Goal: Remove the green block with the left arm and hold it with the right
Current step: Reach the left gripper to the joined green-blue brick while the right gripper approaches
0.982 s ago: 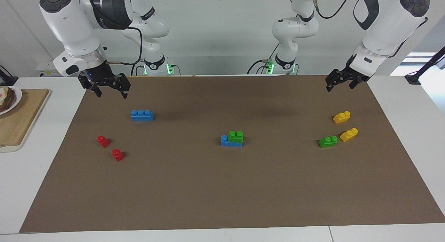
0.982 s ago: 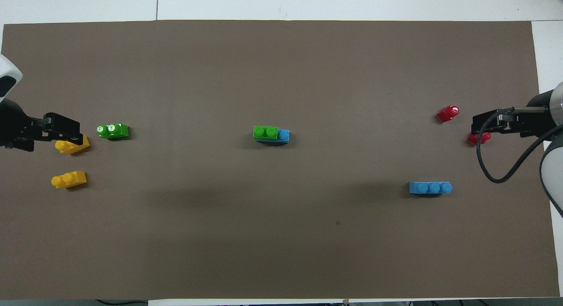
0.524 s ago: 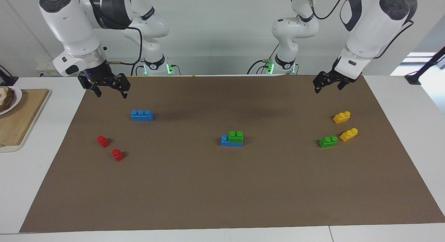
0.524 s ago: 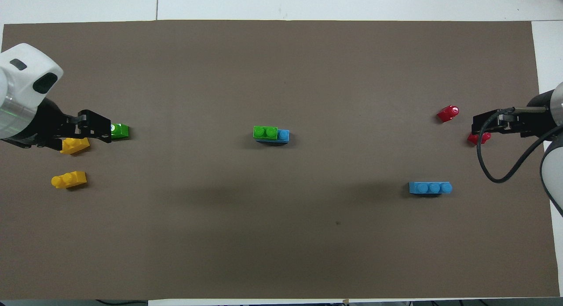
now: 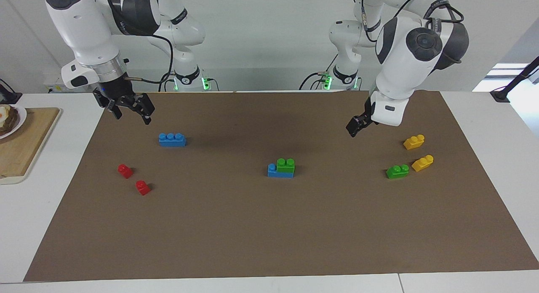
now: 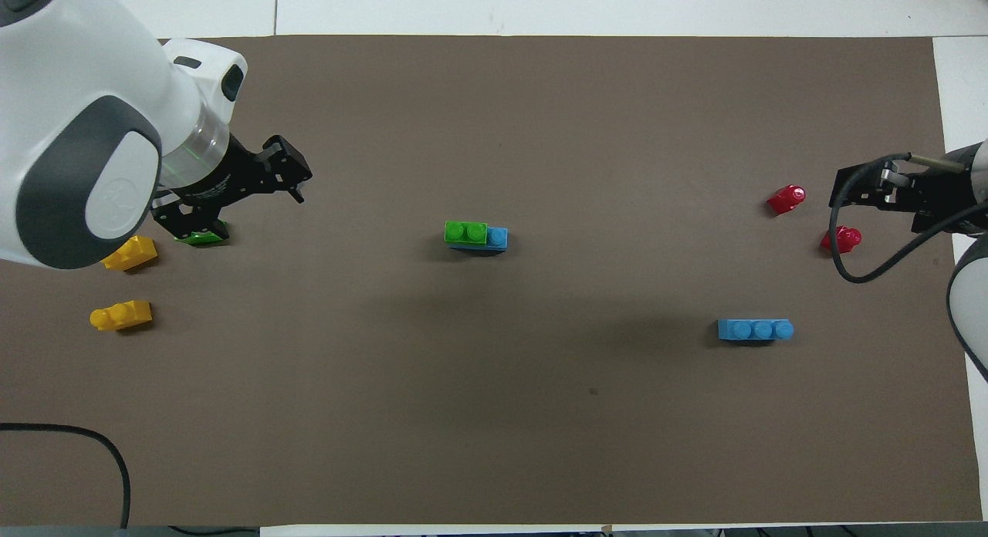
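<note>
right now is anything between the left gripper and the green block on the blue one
Nothing: in the facing view only bare brown mat separates the left gripper from the green block stacked on the blue brick.

The white desk [image 5: 484, 129] carries a brown mat [image 5: 269, 225]. On the mat lie a blue brick [image 5: 172, 139], two red bricks [image 5: 125, 171], two yellow bricks [image 5: 414, 142], a loose green brick [image 5: 397, 171], and a blue brick [image 5: 273, 171] topped by the green block [image 5: 286, 165].

Green block [image 5: 286, 165] atop brick [image 5: 280, 171], mid-mat [image 5: 269, 225].

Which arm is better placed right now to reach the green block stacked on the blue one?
Left. The left gripper hangs over the mat close to the green block; the right gripper waits by the mat's corner.
</note>
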